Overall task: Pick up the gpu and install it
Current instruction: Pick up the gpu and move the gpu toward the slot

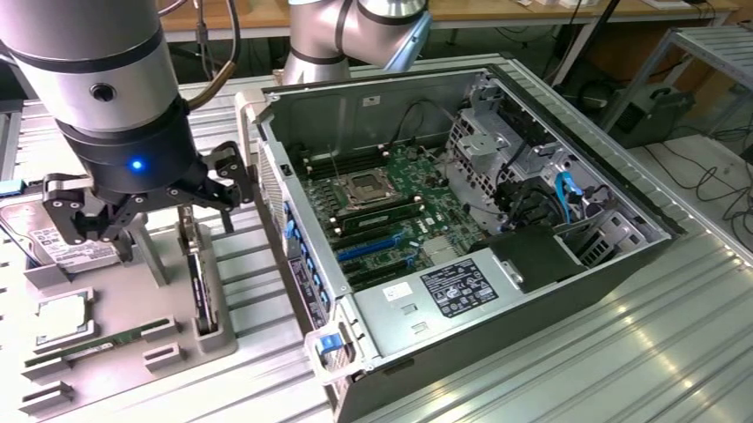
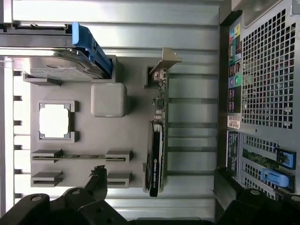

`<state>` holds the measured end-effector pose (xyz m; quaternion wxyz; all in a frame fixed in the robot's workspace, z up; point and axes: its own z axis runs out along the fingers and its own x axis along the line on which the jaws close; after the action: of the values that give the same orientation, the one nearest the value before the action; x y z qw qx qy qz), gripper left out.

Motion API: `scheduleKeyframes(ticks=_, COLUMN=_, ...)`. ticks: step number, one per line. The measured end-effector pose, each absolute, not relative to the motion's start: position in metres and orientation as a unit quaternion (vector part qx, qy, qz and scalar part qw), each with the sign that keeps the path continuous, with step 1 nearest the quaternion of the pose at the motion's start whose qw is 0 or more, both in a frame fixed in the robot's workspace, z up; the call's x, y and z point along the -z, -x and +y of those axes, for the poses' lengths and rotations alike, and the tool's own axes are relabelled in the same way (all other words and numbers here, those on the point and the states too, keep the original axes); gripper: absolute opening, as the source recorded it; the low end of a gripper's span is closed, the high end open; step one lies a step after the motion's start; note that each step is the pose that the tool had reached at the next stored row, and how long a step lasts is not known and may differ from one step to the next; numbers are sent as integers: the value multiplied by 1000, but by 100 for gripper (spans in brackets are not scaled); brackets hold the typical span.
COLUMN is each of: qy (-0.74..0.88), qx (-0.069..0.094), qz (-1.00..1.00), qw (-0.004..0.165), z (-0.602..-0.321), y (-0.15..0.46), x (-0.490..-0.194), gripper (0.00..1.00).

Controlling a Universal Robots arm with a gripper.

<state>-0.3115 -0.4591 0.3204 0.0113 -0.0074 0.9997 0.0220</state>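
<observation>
One gpu (image 2: pixel 156 145) stands on edge in its tray (image 2: pixel 133 136) slot, top edge exposed for gripping; jaws wide open, empty, above the tray.

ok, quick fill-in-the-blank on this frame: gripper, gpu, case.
1. The gripper hovers over the tray with its jaws ____.
2. The gpu stands on its ____ in a tray slot, not yet picked up.
3. The computer case lies with its open side facing ____, motherboard visible.
Missing words: open; edge; up.
</observation>
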Motion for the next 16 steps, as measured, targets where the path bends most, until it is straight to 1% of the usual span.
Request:
scheduleKeyframes(ticks=2, qy=7, qx=-22, qz=1000, qw=11, z=-459, y=312, x=-319, gripper=97)
scheduleKeyframes(ticks=5, qy=7, qx=-22, qz=1000, qw=11, z=-460, y=312, x=-316, gripper=78)
scheduleKeyframes(ticks=7, qy=7, qx=-22, qz=1000, qw=11, z=-460, y=312, x=-315, gripper=78)
scheduleKeyframes(ticks=8, qy=7, qx=-22, qz=1000, qw=11, z=-460, y=312, x=-314, gripper=72)
scheduleKeyframes(ticks=16, qy=7, qx=-22, qz=1000, qw=11, z=-459, y=311, x=-301, gripper=72)
